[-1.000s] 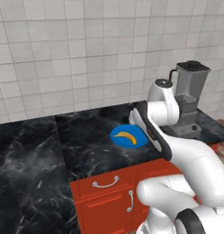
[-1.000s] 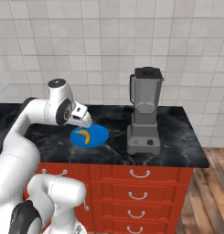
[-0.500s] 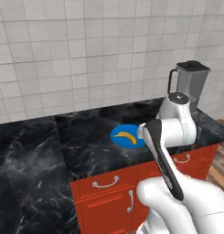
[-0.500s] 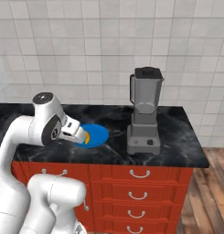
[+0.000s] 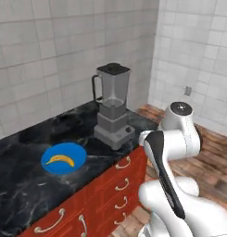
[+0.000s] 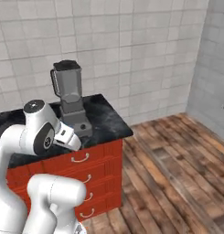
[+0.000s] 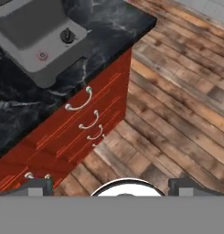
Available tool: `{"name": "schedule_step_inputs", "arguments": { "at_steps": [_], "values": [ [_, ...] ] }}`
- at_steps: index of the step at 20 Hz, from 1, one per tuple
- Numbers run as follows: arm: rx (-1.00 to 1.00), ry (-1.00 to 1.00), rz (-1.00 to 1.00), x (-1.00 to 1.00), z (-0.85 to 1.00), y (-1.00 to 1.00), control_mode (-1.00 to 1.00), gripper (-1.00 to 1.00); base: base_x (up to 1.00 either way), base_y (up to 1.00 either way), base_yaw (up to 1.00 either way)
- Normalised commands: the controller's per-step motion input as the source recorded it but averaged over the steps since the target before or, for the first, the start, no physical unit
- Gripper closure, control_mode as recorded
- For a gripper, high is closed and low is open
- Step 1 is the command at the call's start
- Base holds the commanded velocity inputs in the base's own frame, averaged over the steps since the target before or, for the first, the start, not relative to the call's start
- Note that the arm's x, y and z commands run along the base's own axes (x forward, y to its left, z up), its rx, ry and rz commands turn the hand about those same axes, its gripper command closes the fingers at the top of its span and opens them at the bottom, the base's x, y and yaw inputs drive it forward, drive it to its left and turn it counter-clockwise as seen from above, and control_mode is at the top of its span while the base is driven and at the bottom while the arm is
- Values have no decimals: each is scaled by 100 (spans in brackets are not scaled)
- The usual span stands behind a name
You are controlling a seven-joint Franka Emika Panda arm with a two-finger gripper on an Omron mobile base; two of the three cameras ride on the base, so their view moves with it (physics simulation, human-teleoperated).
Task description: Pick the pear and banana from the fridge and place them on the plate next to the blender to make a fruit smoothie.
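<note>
Blender [image 5: 111,106]: grey base, tinted jar, black lid, on black marble counter [image 5: 22,185]; no legible writing. Blue plate [image 5: 64,158] near blender's base, banana [image 5: 59,159] lying on it. Gripper [image 7: 111,186] over red drawers [image 7: 86,123], nothing held, fingertips set wide.

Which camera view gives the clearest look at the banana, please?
The left base view: the banana lies in plain sight on the blue plate, left of the blender. The right base view and the hand view do not show the banana at all.
</note>
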Motion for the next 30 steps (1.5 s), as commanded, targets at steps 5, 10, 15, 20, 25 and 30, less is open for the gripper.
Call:
{"name": "schedule_step_inputs", "arguments": {
  "at_steps": [5, 10, 15, 20, 25, 30],
  "values": [
    [0, 0, 0, 0, 0, 0, 100, -100, 0, -63, -77],
    [0, 0, 0, 0, 0, 0, 100, -100, 0, -71, -74],
    [0, 0, 0, 0, 0, 0, 100, -100, 0, -69, -74],
    [0, 0, 0, 0, 0, 0, 100, -100, 5, -53, -71],
    [0, 0, 0, 0, 0, 0, 100, -100, 36, -42, -59],
    [0, 0, 0, 0, 0, 0, 100, -100, 82, -27, -43]
  ]
}}
